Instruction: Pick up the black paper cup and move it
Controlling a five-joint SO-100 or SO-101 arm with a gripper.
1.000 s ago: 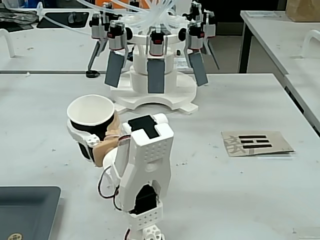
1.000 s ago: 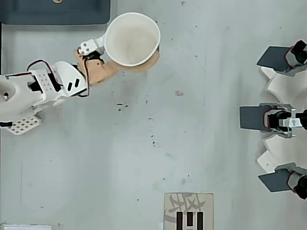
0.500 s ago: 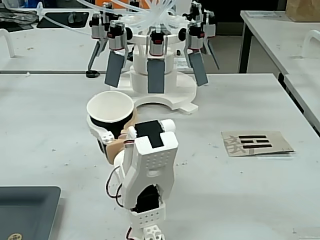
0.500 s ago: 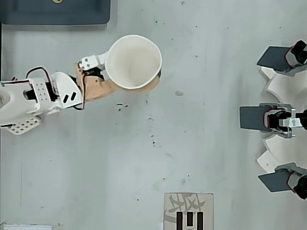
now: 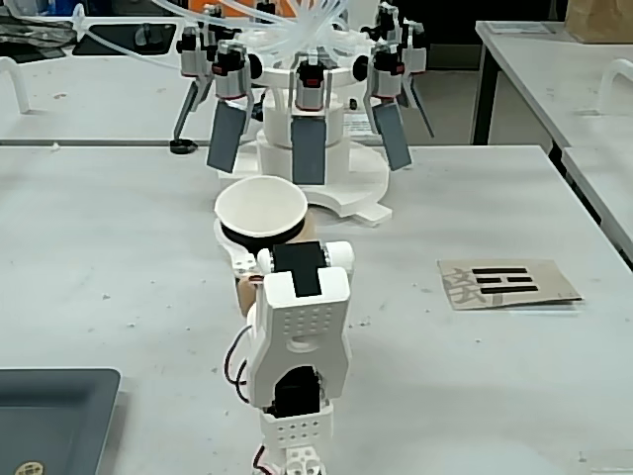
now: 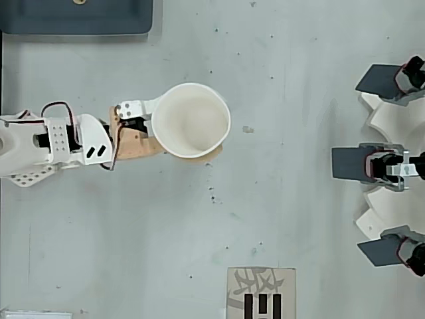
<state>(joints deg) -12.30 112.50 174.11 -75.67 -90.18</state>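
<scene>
A pale grey counter (image 6: 279, 219) fills both views, carrying one white robot arm (image 6: 46, 143) at its near edge in the fixed view. Beyond it stands one white round fixture (image 5: 307, 183) with three dark grey paddles hanging from it, the middle paddle (image 5: 308, 153) behind and to the right of the cup. One dark tray (image 6: 76, 16) sits at the top left corner of the overhead view, and one printed card (image 5: 507, 283) with black bars lies well apart to the right in the fixed view. The one black paper cup (image 6: 191, 120) is held upright, open mouth up, showing its white inside and rim. The gripper (image 6: 182, 119) has its fingers (image 6: 136, 109) closed around the cup's wall, one white, one tan. Over the last second the arm has swung the cup away from the tray side towards the middle of the counter, so it now sits in line with the arm and the fixture. This suggests the carry is well under way, with the set-down still to come.
</scene>
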